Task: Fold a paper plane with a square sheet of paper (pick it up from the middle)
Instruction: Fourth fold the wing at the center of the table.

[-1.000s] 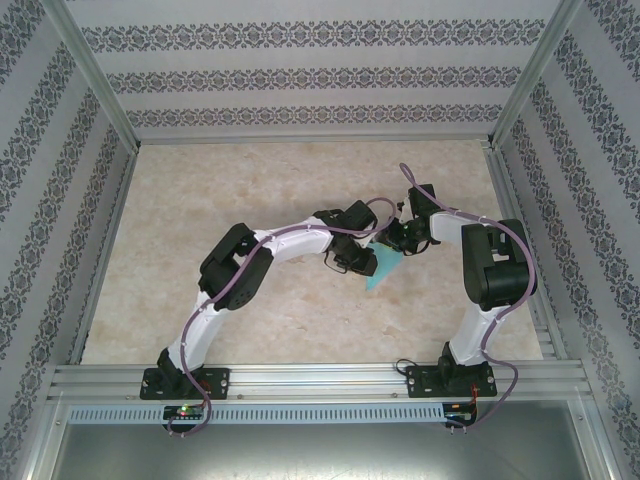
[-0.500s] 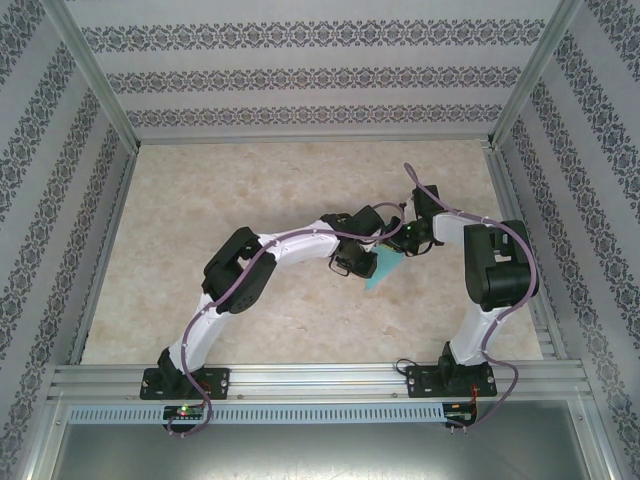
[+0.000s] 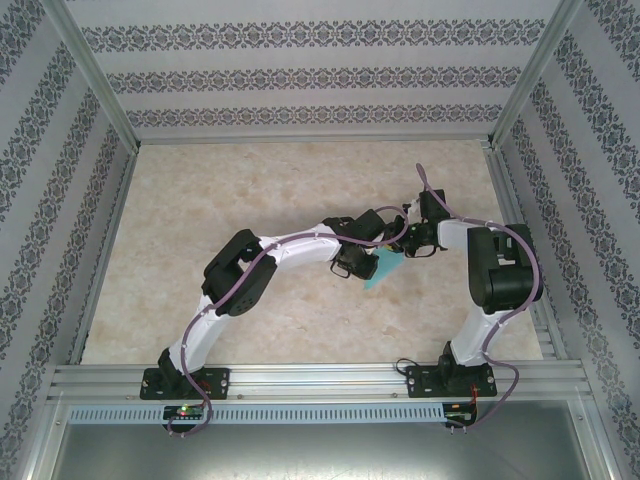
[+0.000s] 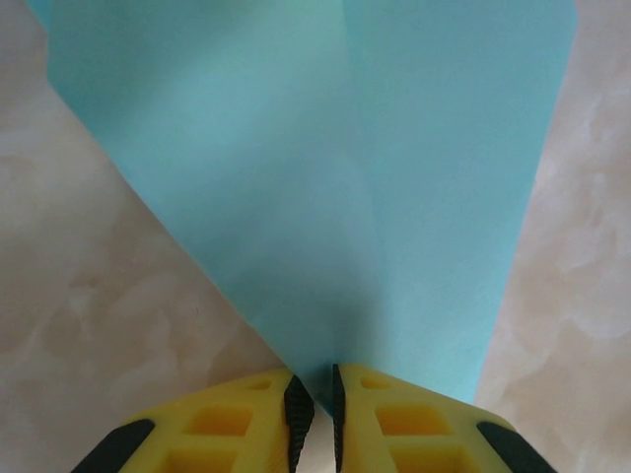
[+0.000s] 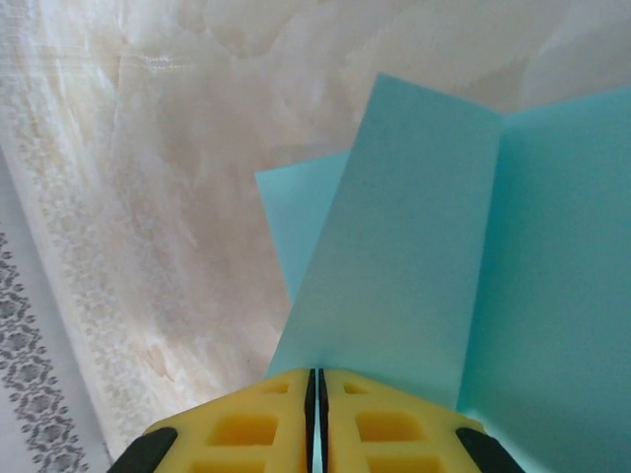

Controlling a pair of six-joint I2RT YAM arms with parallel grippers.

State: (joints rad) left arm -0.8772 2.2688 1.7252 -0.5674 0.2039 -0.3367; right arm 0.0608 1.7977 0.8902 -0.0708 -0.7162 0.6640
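Mid-fold step. Creased paper (image 3: pixel 383 268) over worktop (image 3: pixel 230 190), right of centre, between arms. Right gripper (image 5: pixel 315 392) clamped on paper edge; left gripper (image 4: pixel 315 402) slightly open at its corner. Next: align halves carefully, press crease.

The sheet of paper (image 4: pixel 424 177) is plain light cyan, the table (image 3: pixel 250 190) cream marbled, the walls (image 3: pixel 320 75) floral-striped.

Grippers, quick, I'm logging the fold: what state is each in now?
Left gripper: slightly open, not holding the paper.
Right gripper: closed, holding the same paper.
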